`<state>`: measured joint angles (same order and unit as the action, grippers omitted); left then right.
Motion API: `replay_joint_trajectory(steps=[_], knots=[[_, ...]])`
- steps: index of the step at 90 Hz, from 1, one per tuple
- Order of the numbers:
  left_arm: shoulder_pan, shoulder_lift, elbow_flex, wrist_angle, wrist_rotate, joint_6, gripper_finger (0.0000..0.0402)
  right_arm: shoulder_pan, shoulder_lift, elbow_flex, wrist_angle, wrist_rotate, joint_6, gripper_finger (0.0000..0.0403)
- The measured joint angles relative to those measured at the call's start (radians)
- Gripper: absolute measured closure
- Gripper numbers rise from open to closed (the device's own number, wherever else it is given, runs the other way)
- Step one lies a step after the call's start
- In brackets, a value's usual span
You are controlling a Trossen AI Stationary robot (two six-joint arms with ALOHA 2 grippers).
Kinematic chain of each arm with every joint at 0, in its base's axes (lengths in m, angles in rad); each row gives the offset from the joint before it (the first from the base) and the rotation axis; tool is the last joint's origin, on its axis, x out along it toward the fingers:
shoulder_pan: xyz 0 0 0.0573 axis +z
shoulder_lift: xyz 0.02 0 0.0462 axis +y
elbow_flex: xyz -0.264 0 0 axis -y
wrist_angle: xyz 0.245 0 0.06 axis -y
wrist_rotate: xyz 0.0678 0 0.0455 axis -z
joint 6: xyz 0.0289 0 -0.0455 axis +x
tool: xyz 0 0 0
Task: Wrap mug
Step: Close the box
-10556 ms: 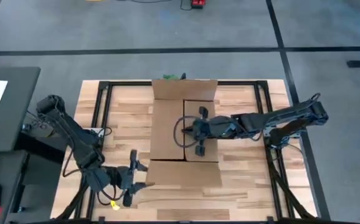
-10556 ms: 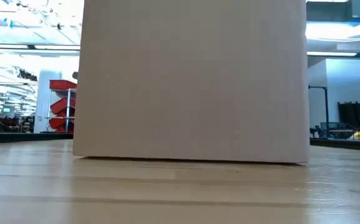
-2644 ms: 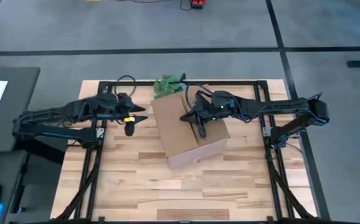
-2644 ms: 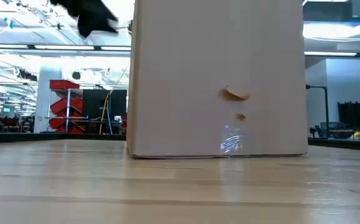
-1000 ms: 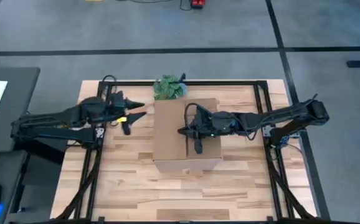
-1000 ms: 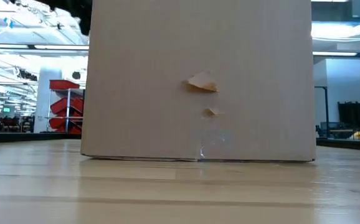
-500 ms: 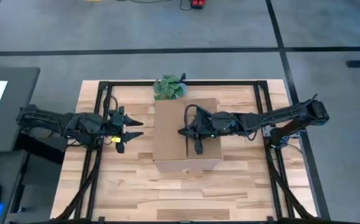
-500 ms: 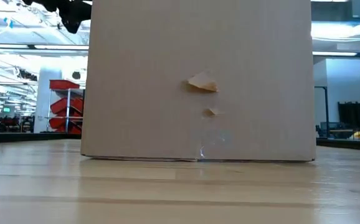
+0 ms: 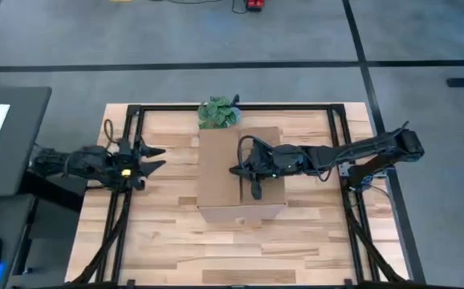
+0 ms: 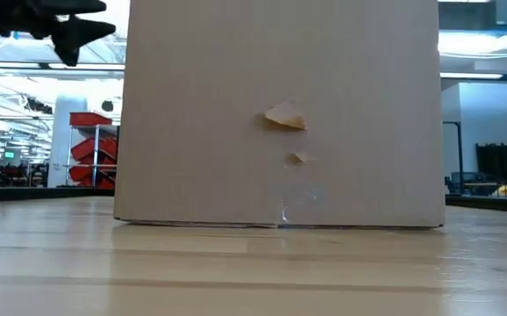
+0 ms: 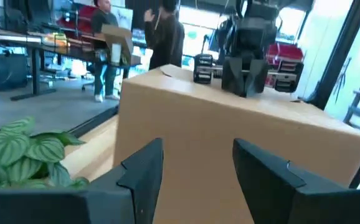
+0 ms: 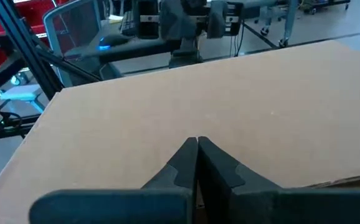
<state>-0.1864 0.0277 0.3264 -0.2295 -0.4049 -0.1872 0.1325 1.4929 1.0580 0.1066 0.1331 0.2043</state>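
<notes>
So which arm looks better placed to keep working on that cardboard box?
The right. Its pincer sits shut over the top of the cardboard box, while the left pincer hangs open off to the side, clear of it.

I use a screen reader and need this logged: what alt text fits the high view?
Seen from above, a closed cardboard box sits mid-table with the right gripper, fingers shut, resting on its top. The left gripper, fingers open, hovers over the wooden table to the box's left. A green leafy plant sits by the box's far side; no mug is visible.
</notes>
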Motion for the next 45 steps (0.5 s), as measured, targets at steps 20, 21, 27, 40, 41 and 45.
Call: replay_joint_trajectory(steps=[20,21,27,40,41,45], knots=[[0.001,-0.020,-0.014,-0.069,0.006,-0.001,0.0228,-0.001,0.000,0.000,0.004,-0.001,-0.005,0.0403],[0.001,-0.021,-0.018,-0.067,0.006,-0.001,0.0228,-0.001,0.000,0.000,0.004,-0.001,-0.005,0.0403],[0.002,-0.027,-0.041,-0.066,0.007,-0.005,0.0228,-0.001,0.000,0.000,0.005,0.000,-0.006,0.0403],[0.004,-0.024,-0.117,0.066,0.048,-0.012,0.0228,-0.001,0.000,0.000,0.007,0.000,-0.006,0.0403],[0.005,-0.024,-0.126,0.082,0.054,-0.011,0.0228,-0.001,0.000,0.000,0.007,0.000,-0.006,0.0403],[0.013,-0.024,-0.161,0.143,0.082,-0.010,0.0228,-0.001,0.000,-0.001,0.010,0.000,-0.006,0.0403]])
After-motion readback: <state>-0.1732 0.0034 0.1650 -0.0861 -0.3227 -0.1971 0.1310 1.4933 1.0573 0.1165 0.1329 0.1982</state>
